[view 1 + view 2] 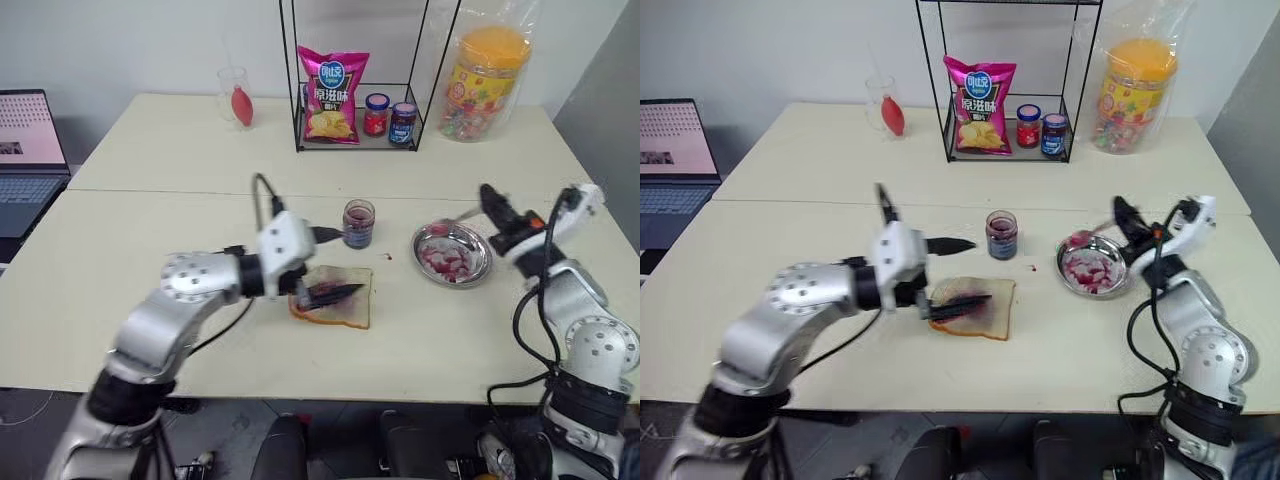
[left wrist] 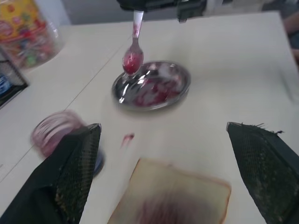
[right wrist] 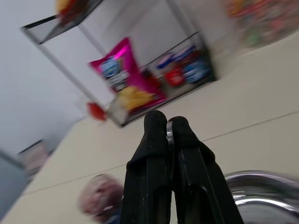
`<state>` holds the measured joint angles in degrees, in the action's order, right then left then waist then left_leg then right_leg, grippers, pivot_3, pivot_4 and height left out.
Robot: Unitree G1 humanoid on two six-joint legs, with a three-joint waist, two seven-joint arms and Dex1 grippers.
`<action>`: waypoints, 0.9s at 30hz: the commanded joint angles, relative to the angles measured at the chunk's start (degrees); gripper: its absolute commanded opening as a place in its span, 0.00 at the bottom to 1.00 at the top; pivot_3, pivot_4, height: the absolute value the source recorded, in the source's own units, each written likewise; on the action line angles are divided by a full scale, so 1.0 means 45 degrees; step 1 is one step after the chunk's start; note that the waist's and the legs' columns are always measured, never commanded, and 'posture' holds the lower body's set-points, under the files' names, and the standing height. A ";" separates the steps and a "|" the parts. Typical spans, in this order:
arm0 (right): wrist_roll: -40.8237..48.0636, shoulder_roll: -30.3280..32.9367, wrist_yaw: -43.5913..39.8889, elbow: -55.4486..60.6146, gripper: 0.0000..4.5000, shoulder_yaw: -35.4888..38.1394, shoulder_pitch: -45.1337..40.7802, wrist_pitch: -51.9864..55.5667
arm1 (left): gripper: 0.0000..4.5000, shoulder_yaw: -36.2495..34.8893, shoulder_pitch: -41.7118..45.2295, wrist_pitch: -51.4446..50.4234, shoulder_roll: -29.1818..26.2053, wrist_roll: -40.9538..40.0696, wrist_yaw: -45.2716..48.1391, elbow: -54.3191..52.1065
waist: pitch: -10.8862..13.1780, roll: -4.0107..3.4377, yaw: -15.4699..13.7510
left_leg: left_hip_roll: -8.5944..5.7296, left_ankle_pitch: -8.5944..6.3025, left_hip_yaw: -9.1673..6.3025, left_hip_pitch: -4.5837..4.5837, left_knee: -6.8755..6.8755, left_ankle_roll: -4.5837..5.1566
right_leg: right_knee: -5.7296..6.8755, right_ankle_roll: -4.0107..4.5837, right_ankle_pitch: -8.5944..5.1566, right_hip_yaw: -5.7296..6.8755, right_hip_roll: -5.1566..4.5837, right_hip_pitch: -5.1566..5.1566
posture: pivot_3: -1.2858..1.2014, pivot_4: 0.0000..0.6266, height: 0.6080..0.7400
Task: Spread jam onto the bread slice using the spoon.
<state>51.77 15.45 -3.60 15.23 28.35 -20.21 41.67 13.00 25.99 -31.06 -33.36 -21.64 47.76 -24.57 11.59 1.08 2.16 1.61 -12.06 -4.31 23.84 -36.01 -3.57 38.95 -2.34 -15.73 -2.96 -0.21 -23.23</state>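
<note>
Here, spoon (image 1: pixel 1087 236) pinched in right gripper (image 1: pixel 1124 216), above dish (image 1: pixel 1092 268).

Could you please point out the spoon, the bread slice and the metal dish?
spoon (image 2: pixel 132 59), left wrist view, jam-coated bowl.
bread slice (image 1: pixel 998 296), right eye view, bare pale corner.
metal dish (image 1: pixel 478 268), left eye view, right rim.

left gripper (image 1: pixel 335 265) over bread slice (image 1: pixel 335 297), fingers spread.
</note>
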 commanded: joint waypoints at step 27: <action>-0.4162 0.0998 -0.2142 -0.3939 0.67 -0.1343 0.0353 -0.4100 | 1.00 0.2299 0.2455 0.0072 0.3040 0.3015 -0.1095 0.2339 | 0.0000 -0.0015 0.0218 | 0.0013 0.0001 0.0179 -0.0081 -0.0006 0.0003 | 0.0015 -0.0067 0.0044 -0.0219 0.0032 -0.0004 | 0.52 0.24 1.00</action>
<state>36.31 18.73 -12.49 -4.33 23.37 -18.84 26.58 24.33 36.63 -31.99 -20.10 -8.42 43.14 -12.90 11.59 1.02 3.14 1.67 -12.06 -3.48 23.47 -36.03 -3.56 39.02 -2.64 -15.53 -3.96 -0.06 -23.25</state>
